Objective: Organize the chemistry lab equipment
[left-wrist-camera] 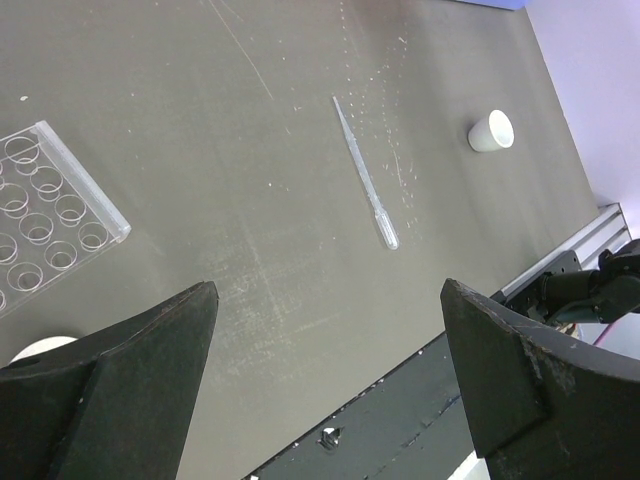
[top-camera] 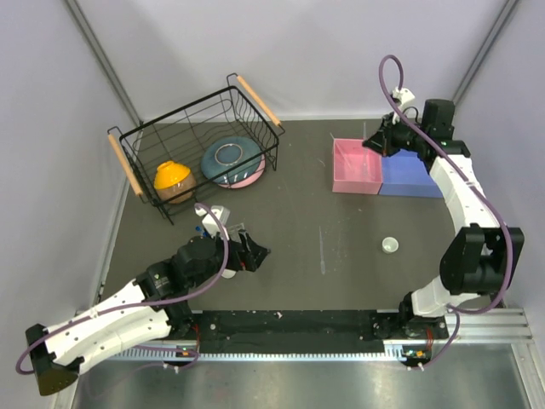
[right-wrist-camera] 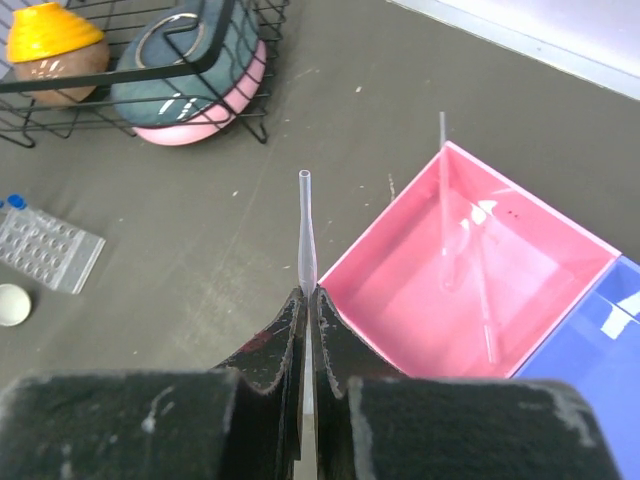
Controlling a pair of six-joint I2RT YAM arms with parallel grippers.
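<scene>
My right gripper (right-wrist-camera: pixel 307 292) is shut on a thin clear rod (right-wrist-camera: pixel 305 225) and holds it over the pink bin (right-wrist-camera: pixel 380 218); in the top view it (top-camera: pixel 379 141) hovers at that bin's far right corner. Two clear rods (right-wrist-camera: pixel 445 220) lie in the pink bin. My left gripper (left-wrist-camera: pixel 328 292) is open and empty above the mat, also in the top view (top-camera: pixel 253 254). A clear rod (left-wrist-camera: pixel 365 175) and a white cup (left-wrist-camera: pixel 491 131) lie ahead of it. The clear tube rack (left-wrist-camera: pixel 45 215), a second white cup (right-wrist-camera: pixel 12 304) and a blue-capped tube (right-wrist-camera: pixel 14 202) sit at the left.
A black wire basket (top-camera: pixel 140 136) at the back left holds an orange bowl (top-camera: pixel 173 177) and a teal-pink bowl (top-camera: pixel 232 160). A blue bin (top-camera: pixel 413 175) adjoins the pink bin (top-camera: pixel 358 170) on the right. Grey walls enclose the mat.
</scene>
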